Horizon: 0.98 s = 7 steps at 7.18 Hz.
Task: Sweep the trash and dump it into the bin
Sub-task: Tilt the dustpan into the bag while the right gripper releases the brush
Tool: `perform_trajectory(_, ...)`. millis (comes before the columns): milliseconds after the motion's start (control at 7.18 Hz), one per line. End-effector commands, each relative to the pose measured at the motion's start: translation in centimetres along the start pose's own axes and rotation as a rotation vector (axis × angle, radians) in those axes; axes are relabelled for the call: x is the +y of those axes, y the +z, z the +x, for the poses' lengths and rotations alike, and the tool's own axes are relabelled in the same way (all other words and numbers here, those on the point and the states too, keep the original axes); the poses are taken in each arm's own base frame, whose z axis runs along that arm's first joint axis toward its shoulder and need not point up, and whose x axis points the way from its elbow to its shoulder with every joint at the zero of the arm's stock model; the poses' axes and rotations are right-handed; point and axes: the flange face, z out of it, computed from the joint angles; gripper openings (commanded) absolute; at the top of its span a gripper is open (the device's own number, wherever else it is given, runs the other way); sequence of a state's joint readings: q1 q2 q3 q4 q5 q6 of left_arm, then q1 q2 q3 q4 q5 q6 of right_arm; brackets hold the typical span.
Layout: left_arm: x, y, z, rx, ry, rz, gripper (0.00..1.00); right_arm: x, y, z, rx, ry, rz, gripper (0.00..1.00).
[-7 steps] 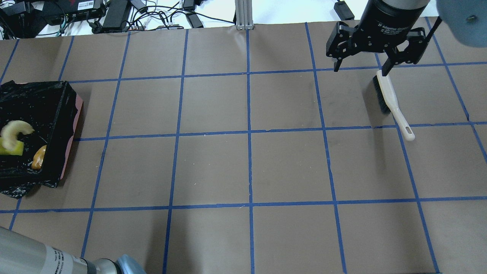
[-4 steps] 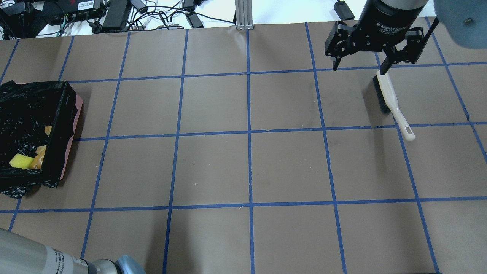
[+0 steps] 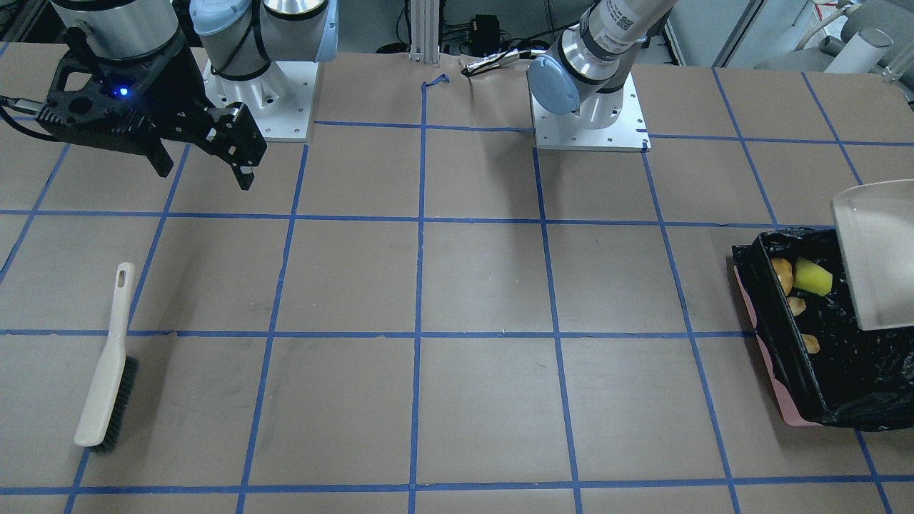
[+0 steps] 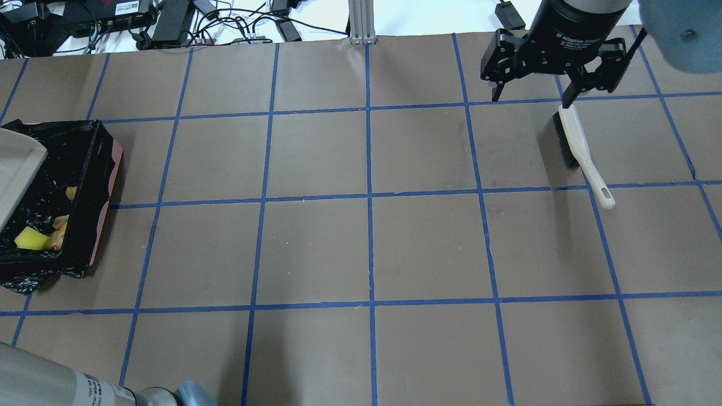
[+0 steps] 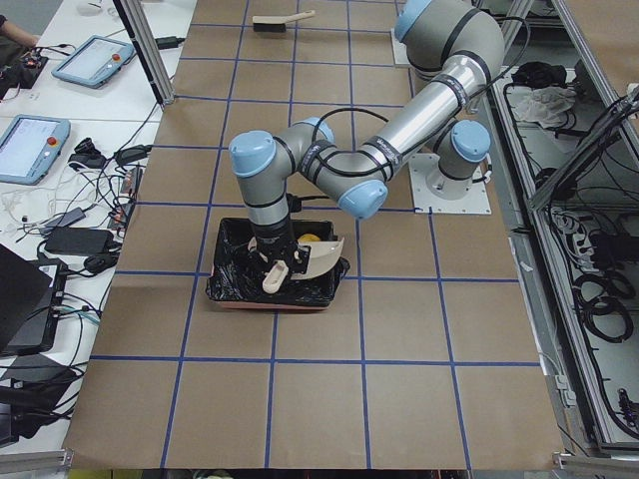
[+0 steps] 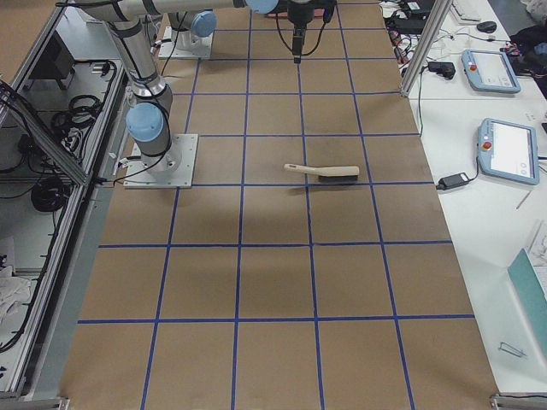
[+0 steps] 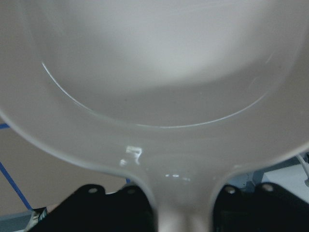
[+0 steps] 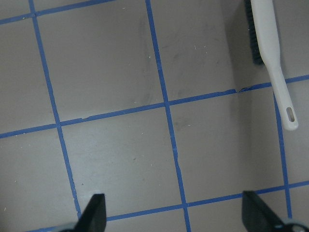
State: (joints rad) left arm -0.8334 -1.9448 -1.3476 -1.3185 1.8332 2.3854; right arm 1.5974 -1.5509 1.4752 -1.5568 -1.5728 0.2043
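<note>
The bin (image 4: 97, 186), lined with black plastic over a pink base, stands at the table's left end. The yellow wedge (image 4: 31, 238) and the golden-brown lump (image 4: 57, 235) lie inside it; both also show in the front view, wedge (image 3: 812, 277) and lump (image 3: 782, 273). I cannot make out the cream ring slice. My left gripper (image 5: 275, 271) is shut on the handle of the cream dustpan (image 4: 14, 175), which hangs tilted over the bin and fills the left wrist view (image 7: 154, 72). My right gripper (image 4: 530, 95) is open and empty, above the table at the far right.
A cream brush with black bristles (image 4: 575, 146) lies flat on the table just below my right gripper; it also shows in the right wrist view (image 8: 270, 43). Brown paper with blue tape lines covers the table (image 4: 366, 248). Cables and power bricks (image 4: 169, 22) lie beyond the far edge.
The trash pieces have dropped and settled in the bin's near corner. The dustpan has swung into the overhead view over the bin. My right gripper has stayed still above the brush.
</note>
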Motion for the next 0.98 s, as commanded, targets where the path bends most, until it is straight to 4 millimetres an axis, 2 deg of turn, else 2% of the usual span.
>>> perform_trajectory(0,-7.9,-2.6,-4.2,-0.100,-0.026,0.181,0.00,0.0,-0.1,0.0,-0.002,0.005,0.002,1.00)
perform_trajectory(139,-11.5,-3.7,-6.1,-0.150,0.023,0.235,0.00,0.0,0.0,0.0,-0.002,0.005,0.001,1.00)
perform_trajectory(279,-15.2,-3.8,-8.2,-0.151,0.088,0.240,0.00,0.0,-0.1,0.0,-0.002,0.005,0.001,1.00)
perform_trajectory(418,-18.8,-2.9,-10.5,-0.151,0.131,0.249,0.00,0.0,-0.1,0.0,-0.002,0.005,0.001,1.00)
perform_trajectory(557,-23.2,-3.1,-13.1,-0.187,0.189,0.230,0.00,0.0,-0.1,0.0,-0.002,0.005,0.001,1.00)
perform_trajectory(697,-27.2,-1.9,-14.8,-0.157,0.184,0.249,0.00,0.1,-0.1,0.0,-0.001,0.005,0.001,1.00)
perform_trajectory(836,-29.3,0.8,-16.1,-0.105,0.077,0.301,0.00,0.1,-0.1,0.0,0.000,0.005,-0.001,1.00)
